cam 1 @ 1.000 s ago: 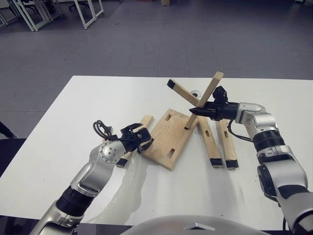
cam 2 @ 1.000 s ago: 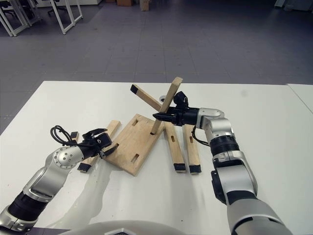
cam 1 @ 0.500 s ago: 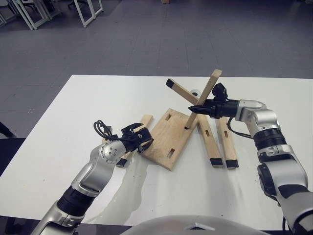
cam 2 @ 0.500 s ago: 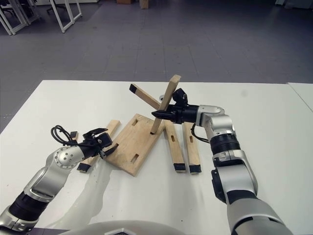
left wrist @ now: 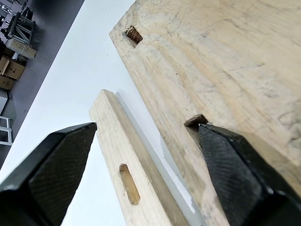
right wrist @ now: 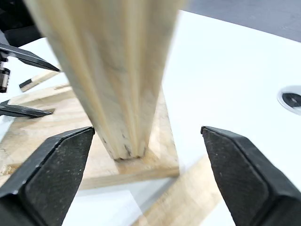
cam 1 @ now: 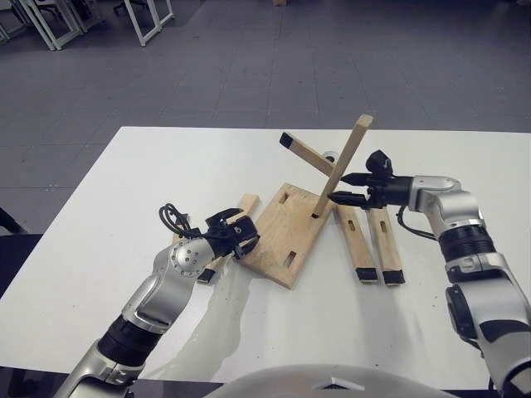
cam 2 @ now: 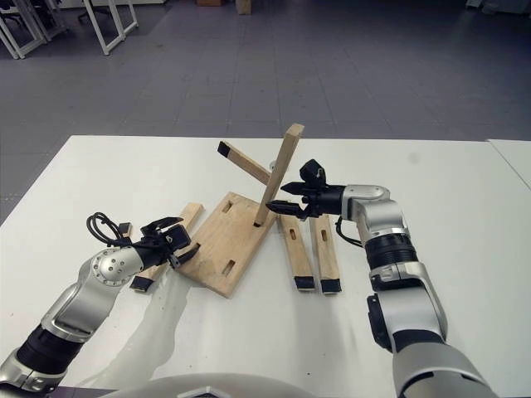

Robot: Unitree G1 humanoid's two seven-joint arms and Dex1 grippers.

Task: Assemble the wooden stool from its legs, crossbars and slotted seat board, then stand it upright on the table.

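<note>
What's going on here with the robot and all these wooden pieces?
A humanoid robot is partway through putting a wooden stool together on a white table. The slotted seat board lies on the table with one wooden leg standing tilted in a slot and a black-capped piece crossing it. The right hand is open right beside that leg, not clamped on it. The left hand is open at the board's left edge. Two more legs lie flat to the board's right.

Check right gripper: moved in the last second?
Yes. The right gripper opened off the standing leg and backed toward the robot's right, relative to the seat board.
</note>
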